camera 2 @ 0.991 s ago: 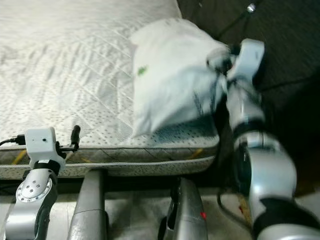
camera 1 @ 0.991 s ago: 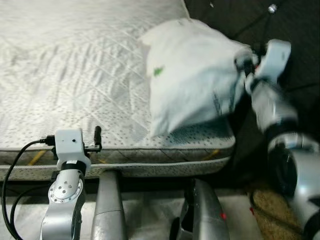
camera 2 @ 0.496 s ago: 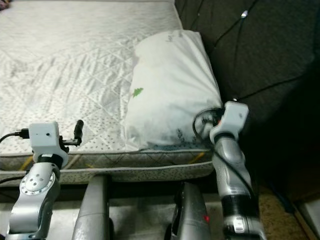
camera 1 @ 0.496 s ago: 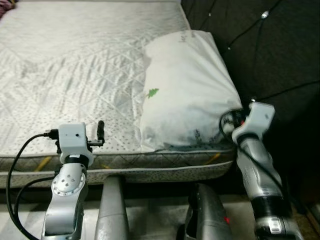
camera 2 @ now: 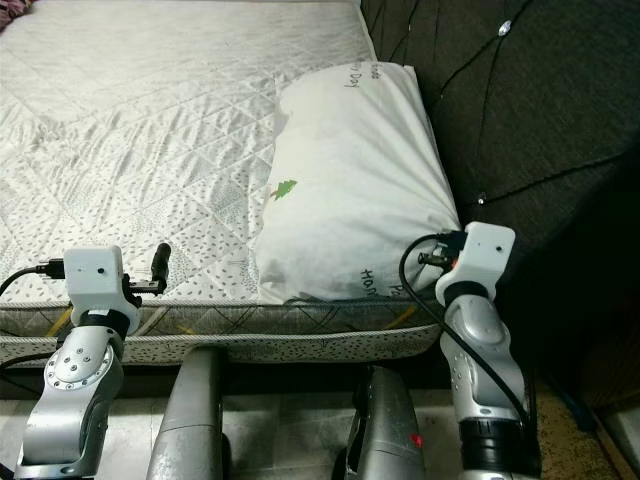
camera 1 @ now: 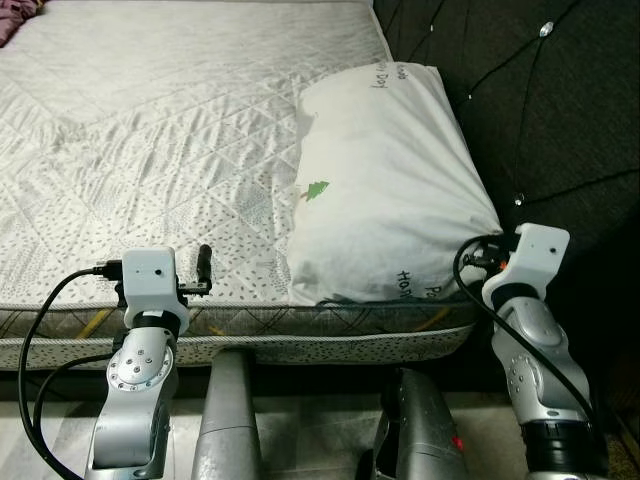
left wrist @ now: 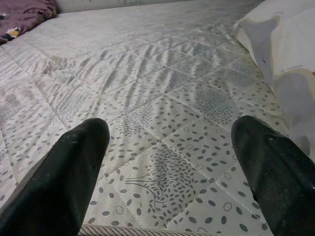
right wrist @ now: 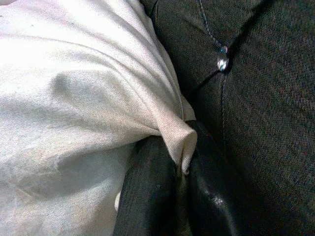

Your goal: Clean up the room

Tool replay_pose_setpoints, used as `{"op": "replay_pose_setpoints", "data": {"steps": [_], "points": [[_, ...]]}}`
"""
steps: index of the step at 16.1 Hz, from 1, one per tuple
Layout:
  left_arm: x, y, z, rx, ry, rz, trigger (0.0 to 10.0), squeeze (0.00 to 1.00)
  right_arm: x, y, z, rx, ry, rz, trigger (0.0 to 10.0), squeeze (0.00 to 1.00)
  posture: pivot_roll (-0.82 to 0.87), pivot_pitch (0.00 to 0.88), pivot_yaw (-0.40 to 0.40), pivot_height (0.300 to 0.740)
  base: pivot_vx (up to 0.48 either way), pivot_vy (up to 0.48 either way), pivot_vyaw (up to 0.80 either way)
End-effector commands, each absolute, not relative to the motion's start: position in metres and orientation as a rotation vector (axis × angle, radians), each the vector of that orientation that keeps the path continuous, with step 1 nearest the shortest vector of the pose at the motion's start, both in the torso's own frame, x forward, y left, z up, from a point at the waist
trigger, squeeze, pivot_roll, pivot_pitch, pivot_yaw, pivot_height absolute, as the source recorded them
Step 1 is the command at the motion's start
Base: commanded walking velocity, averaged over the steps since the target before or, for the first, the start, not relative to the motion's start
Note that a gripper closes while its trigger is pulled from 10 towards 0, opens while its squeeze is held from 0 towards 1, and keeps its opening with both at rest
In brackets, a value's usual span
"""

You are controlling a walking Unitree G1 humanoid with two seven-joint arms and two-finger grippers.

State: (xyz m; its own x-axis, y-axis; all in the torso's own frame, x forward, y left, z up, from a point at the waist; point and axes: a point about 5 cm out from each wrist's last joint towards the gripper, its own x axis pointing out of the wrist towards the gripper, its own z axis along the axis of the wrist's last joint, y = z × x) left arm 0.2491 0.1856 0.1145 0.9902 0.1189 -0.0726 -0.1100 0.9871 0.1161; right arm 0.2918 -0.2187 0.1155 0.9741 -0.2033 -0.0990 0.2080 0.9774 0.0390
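— At the head of the bed (camera 1: 180, 130), against the headboard (camera 1: 560, 100), where does our pillow (camera 1: 385, 190) lie?
— There, flat; our right tool (right wrist: 179, 169) pinches its corner. Left tool (left wrist: 170, 167) is spread.
— Next we likely let go.

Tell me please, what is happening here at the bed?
The robot stands at the edge of a mattress. Its right gripper is shut on a corner of the white pillow, which lies flat on the mattress beside the dark tufted headboard. The left gripper hovers open over the mattress, holding nothing.
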Motion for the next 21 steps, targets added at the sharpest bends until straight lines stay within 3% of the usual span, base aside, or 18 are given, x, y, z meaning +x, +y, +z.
{"op": "replay_pose_setpoints", "data": {"steps": [1, 3, 7, 8, 9, 10, 11, 15, 19, 21], "points": [[0.248, 0.189, 0.115, 0.130, 0.079, 0.127, 10.0, 0.00, 0.289, -0.239, 0.128, -0.009, 0.051, -0.312, 0.0, 0.00, 0.00, 0.000, -0.042, 0.541, 0.000, 0.000, 0.00], [0.247, 0.191, 0.114, 0.131, 0.083, 0.136, 10.0, 0.00, 0.294, -0.247, 0.122, -0.028, 0.108, -0.333, 0.0, 0.00, 0.00, 0.000, -0.046, 0.541, 0.000, 0.000, 0.00], [0.251, 0.188, 0.114, 0.136, 0.079, 0.124, 10.0, 0.00, 0.348, -0.281, 0.168, -0.035, 0.028, -0.419, 0.0, 0.00, 0.00, 0.000, -0.037, 0.541, 0.000, 0.000, 0.00], [0.252, 0.188, 0.115, 0.137, 0.075, 0.126, 10.0, 0.00, 0.354, -0.289, 0.182, -0.030, 0.004, -0.450, 2.0, 0.00, 0.00, 0.000, -0.040, 0.541, 0.000, 0.000, 0.00], [0.252, 0.190, 0.116, 0.138, 0.072, 0.136, 10.0, 0.00, 0.359, -0.294, 0.189, -0.036, -0.002, -0.459, 8.2, 0.00, 0.01, 0.000, -0.048, 0.541, 0.000, 0.000, 0.00], [0.252, 0.191, 0.116, 0.136, 0.071, 0.145, 10.0, 0.00, 0.360, -0.295, 0.190, -0.038, 0.001, -0.455, 10.0, 0.00, 0.01, 0.000, -0.048, 0.541, 0.000, 0.000, 0.00], [0.251, 0.193, 0.115, 0.125, 0.076, 0.168, 10.0, 0.00, 0.360, -0.290, 0.180, -0.027, 0.033, -0.419, 10.0, 1.00, 0.01, 0.000, -0.059, 0.541, 0.000, 0.000, 0.00], [0.249, 0.192, 0.117, 0.100, 0.053, 0.159, 10.0, 0.00, 0.334, -0.243, 0.112, 0.010, 0.189, -0.257, 10.0, 1.00, 0.01, 0.000, -0.062, 0.541, 0.000, 0.000, 0.00], [0.252, 0.192, 0.115, 0.102, 0.052, 0.166, 10.0, 0.00, 0.309, -0.207, 0.092, -0.044, 0.190, -0.098, 10.0, 1.00, -0.01, 0.000, -0.052, 0.541, 0.000, 0.000, 0.00], [0.254, 0.193, 0.116, 0.106, 0.042, 0.177, 10.0, 0.00, 0.302, -0.203, 0.091, -0.074, 0.178, -0.078, 10.0, 1.00, -0.01, 0.000, -0.055, 0.541, 0.000, 0.000, 0.00]]}}
